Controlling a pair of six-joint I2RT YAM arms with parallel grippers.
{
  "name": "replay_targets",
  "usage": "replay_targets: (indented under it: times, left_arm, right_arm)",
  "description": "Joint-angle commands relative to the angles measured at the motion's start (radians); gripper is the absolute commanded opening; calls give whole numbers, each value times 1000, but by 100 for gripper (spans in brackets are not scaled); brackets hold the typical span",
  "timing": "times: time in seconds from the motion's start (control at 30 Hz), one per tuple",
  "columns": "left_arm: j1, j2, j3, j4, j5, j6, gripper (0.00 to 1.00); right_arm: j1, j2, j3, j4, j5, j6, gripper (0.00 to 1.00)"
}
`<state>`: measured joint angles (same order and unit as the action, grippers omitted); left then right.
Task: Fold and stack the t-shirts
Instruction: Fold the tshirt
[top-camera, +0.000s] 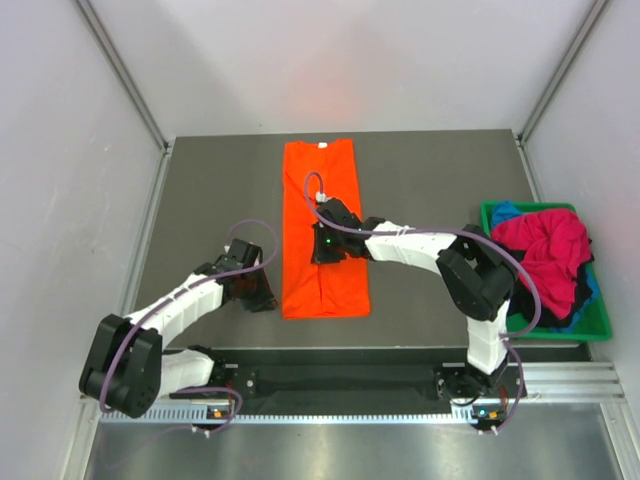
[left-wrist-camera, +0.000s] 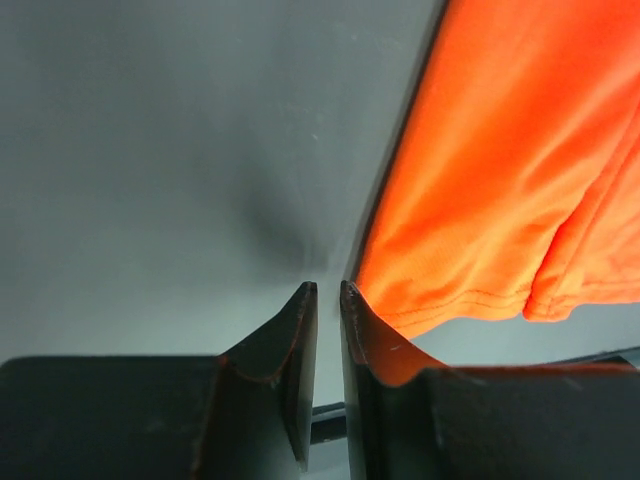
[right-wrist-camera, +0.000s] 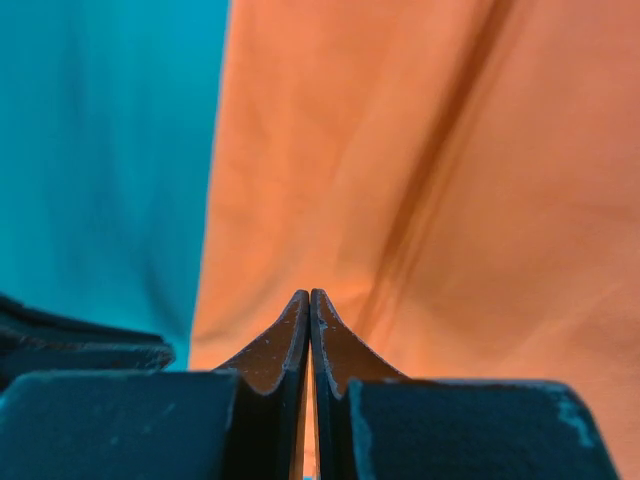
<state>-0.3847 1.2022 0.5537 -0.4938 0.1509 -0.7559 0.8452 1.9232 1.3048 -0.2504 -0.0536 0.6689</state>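
The vivid orange t-shirt (top-camera: 322, 230) lies flat in the middle of the table, folded into a long narrow strip. My right gripper (top-camera: 325, 246) rests over its middle, shut with fingertips touching; the right wrist view shows it (right-wrist-camera: 309, 295) against orange cloth (right-wrist-camera: 430, 180), with nothing visibly pinched. My left gripper (top-camera: 262, 293) sits low on the table just left of the shirt's near left corner. In the left wrist view it (left-wrist-camera: 328, 290) is shut to a thin slit and empty, with the shirt's hem (left-wrist-camera: 500, 180) to its right. The magenta-red t-shirt (top-camera: 550, 245) and the blue t-shirt (top-camera: 505, 212) lie crumpled in the bin.
A green plastic bin (top-camera: 548, 330) stands at the right edge of the dark grey table (top-camera: 220, 190). Pale walls enclose the table on the left, back and right. A metal rail (top-camera: 560, 380) runs along the near edge by the arm bases.
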Motion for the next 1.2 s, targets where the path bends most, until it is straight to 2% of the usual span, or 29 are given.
replay_targets:
  times: [0.0,0.23,0.33,0.4,0.47,0.6,0.9,1.1,1.17]
  left_arm:
    - [3,2,-3,12,-40,7,19]
    - [1,-30,37,-20,-11,-16,18]
    - [1,-107,28,62,84,-40,17]
    - [0,-134,-23,136,188,-86,10]
    - [-6,-135,-46,196,213,-114,1]
    - [-26,-107,-84,207,184,-125,0]
    - [-28,-41,-121,106,59,-105,0]
    - [-28,-41,-54,43,29,-79,0]
    - [-28,-53,-6,-26,15,-65,7]
  right_arm:
    - [40,-43,22,43,-31,31,0]
    - [66,-6,-125,175,-86,103,0]
    - [72,-7,-182,215,-66,112,0]
    - [74,-12,-209,235,-71,116,0]
    - [74,-16,-216,243,-80,118,0]
    - [74,-35,-225,243,-72,115,0]
    - [75,-36,-234,269,-75,120,0]
    - [74,-61,-231,260,-75,120,4]
    - [74,-76,-217,254,-92,113,6]
